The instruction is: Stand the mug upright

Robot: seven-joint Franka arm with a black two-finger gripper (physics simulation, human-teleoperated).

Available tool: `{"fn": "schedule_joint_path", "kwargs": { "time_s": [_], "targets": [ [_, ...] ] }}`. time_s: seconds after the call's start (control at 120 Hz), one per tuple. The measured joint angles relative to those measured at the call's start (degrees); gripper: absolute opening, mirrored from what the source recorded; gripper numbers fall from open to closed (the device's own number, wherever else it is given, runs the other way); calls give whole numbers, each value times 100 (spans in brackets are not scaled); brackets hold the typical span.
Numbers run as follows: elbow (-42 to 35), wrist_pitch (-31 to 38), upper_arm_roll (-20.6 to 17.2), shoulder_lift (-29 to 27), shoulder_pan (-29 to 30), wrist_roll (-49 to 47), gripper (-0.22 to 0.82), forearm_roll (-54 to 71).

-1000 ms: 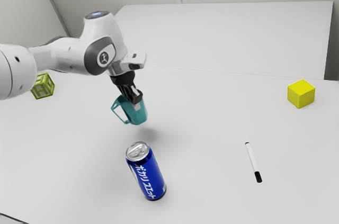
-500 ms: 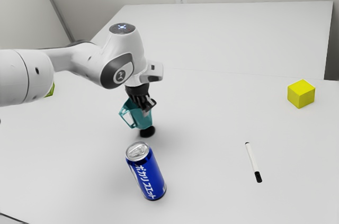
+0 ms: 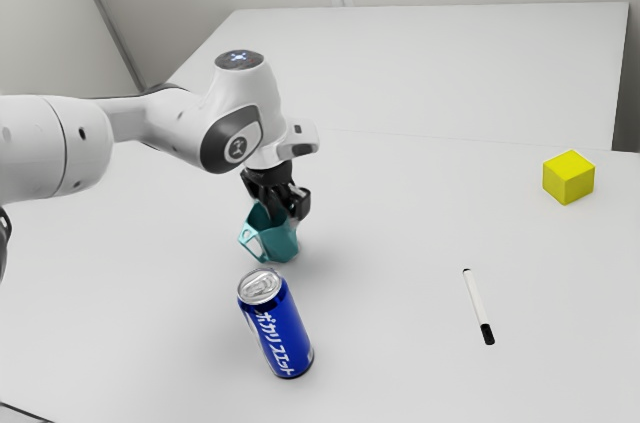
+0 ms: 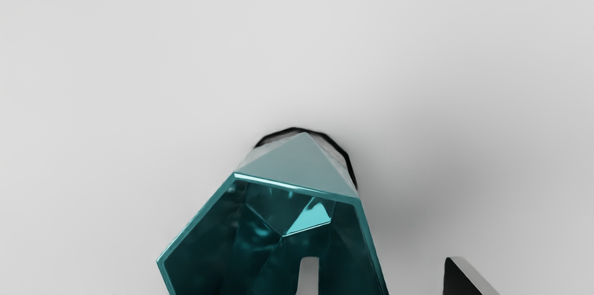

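Jaws of the black two-finger gripper (image 3: 287, 213) stand well apart, straddling one wall of the teal, faceted mug (image 3: 283, 246): in the wrist view one fingertip (image 4: 308, 278) is inside the mouth, the other outside with a gap to the wall. No grip on the mug; contact of the inner finger cannot be told. Mug is below the gripper, mouth up, body apparently tilted, handle toward the exterior view's left; whether its base sits flat is unclear. Wrist view cuts off the near part of the mug; a black-edged rounded shape (image 4: 345, 158) beyond its rim is partly hidden, identity uncertain. Near the mug, a blue cylindrical can with silver top (image 3: 277, 333) stands upright. Well apart, toward the exterior view's right: white marker with black cap (image 3: 478, 300), yellow cube (image 3: 568, 179).
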Motion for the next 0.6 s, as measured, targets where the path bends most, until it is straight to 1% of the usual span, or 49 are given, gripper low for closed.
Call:
{"fn": "schedule_joint_path", "kwargs": {
  "time_s": [0.092, 0.208, 0.308, 0.425, 0.517, 0.533, 0.55, 0.6],
  "targets": [
    [19, -6, -3, -75, 9, -73, 36, -83],
    [41, -28, 3, -185, 10, -151, 46, -204],
    [63, -40, 5, -277, 12, -208, 52, -247],
    [141, -54, -1, -359, 16, -261, 55, -264],
    [609, -265, -13, -351, 50, -246, 57, -263],
    [688, -315, -46, -349, 97, -226, 57, -264],
    [772, -365, -174, -347, 240, -201, 58, -265],
    [1057, -562, -779, -332, 902, -126, 58, -268]
  ]
}}
